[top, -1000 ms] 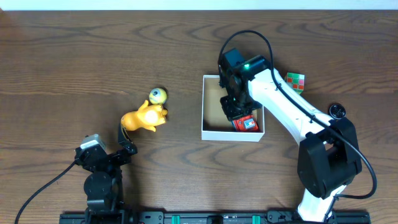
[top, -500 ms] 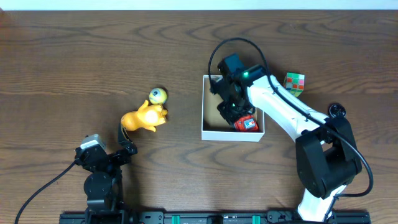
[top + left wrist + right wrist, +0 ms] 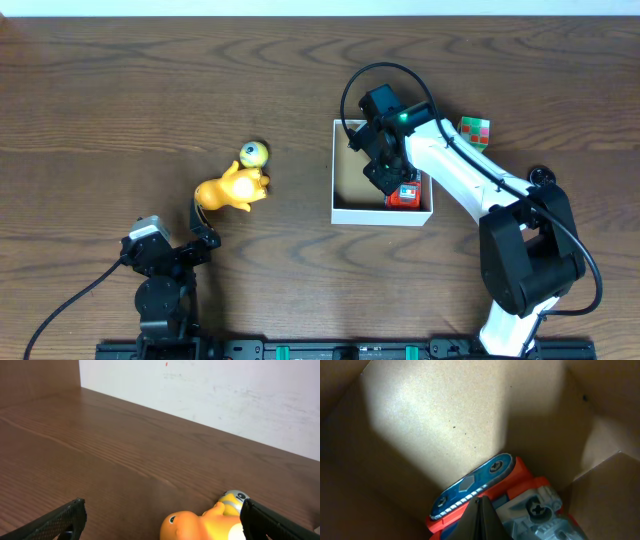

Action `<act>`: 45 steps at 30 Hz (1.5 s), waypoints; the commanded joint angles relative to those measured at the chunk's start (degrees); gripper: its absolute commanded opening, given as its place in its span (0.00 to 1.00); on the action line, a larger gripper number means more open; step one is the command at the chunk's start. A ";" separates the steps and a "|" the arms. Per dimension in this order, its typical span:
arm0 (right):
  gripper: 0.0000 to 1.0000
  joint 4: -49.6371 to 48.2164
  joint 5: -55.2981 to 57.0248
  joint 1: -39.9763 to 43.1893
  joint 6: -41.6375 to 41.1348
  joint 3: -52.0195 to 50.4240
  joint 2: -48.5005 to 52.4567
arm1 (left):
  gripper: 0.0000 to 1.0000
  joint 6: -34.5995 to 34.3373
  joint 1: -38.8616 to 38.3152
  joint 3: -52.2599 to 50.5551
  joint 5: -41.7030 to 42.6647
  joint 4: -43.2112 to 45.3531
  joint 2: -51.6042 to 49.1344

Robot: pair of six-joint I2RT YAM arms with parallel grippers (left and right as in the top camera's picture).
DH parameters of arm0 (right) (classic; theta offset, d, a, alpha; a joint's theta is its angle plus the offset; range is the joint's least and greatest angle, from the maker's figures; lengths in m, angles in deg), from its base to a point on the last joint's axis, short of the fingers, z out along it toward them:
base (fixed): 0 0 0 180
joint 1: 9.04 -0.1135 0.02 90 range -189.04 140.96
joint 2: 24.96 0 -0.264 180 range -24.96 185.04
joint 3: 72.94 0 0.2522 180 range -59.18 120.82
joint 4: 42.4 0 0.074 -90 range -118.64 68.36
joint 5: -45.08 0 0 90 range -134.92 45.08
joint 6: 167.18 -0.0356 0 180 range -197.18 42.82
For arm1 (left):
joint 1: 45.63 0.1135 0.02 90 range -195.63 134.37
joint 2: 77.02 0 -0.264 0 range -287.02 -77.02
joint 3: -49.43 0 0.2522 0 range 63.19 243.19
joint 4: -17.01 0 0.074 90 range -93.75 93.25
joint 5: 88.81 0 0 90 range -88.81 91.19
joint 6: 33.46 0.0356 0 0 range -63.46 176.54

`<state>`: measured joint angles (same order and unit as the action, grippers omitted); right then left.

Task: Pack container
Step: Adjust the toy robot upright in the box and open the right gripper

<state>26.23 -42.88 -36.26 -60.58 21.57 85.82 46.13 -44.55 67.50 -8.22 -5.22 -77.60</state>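
The container (image 3: 380, 216), a white-walled box with a brown inside (image 3: 435, 425), stands right of the table's middle. A red and blue toy (image 3: 405, 196) lies in its near right corner and fills the bottom of the right wrist view (image 3: 525, 492). My right gripper (image 3: 385, 172) is down inside the box, its fingers (image 3: 481, 507) shut together with nothing between them, just over the toy. An orange rubber toy (image 3: 232, 189) lies on the table beside a yellow and grey ball toy (image 3: 254, 154). My left gripper (image 3: 203, 228) is open and empty just short of the orange toy (image 3: 200, 525).
A multicoloured cube (image 3: 475, 131) lies right of the box behind the right arm. A small black round object (image 3: 543, 178) sits just behind the right arm's elbow. A white wall (image 3: 210, 395) stands behind the table's far edge.
The box has slid a little to the right with the right gripper inside it. The red and blue toy shifted right along with it. The left arm has not moved.
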 commanded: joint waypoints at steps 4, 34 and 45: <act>0.01 -1.92 0.59 0.04 0.04 0.92 0.22 | 0.98 0.96 0.20 -1.64 -0.46 -0.37 0.35; 0.01 14.21 -2.27 3.32 -28.76 3.93 0.11 | 0.98 0.96 0.20 -1.64 -0.46 -0.39 0.35; 0.01 12.35 -4.92 3.32 -28.74 7.45 0.11 | 0.98 0.96 0.20 -1.64 -0.46 -0.39 0.35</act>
<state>39.63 -46.77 -33.81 -88.34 25.83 85.82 46.13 -44.55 67.50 -8.22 -5.22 -77.60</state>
